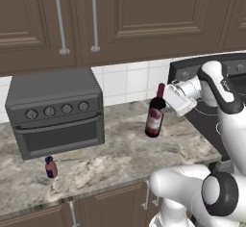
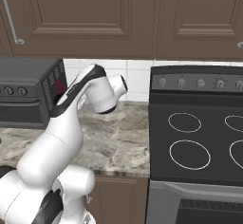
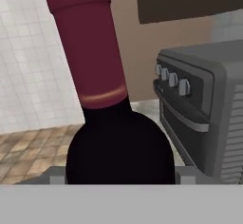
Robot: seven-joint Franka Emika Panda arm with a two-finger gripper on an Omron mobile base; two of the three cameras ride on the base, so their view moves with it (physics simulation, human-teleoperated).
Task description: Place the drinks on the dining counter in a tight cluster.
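The dark wine bottle (image 1: 155, 117) with a red-white label stands nearly upright over the stone counter, right of the toaster oven. My gripper (image 1: 166, 107) comes at it from the right and is shut on its shoulder. In the hand view the bottle (image 3: 102, 99) rises close up between my fingertips (image 3: 56, 175), its maroon neck leaning left. I cannot tell whether its base touches the counter. A small squat reddish-brown bottle (image 1: 50, 167) stands near the counter's front edge, below the oven's left corner. The dining counter is out of view.
A grey toaster oven (image 1: 56, 111) sits at the back left of this counter (image 1: 120, 158), under brown upper cabinets (image 1: 144, 14). A black stove (image 2: 199, 142) adjoins the counter on the right. White tiles line the wall behind.
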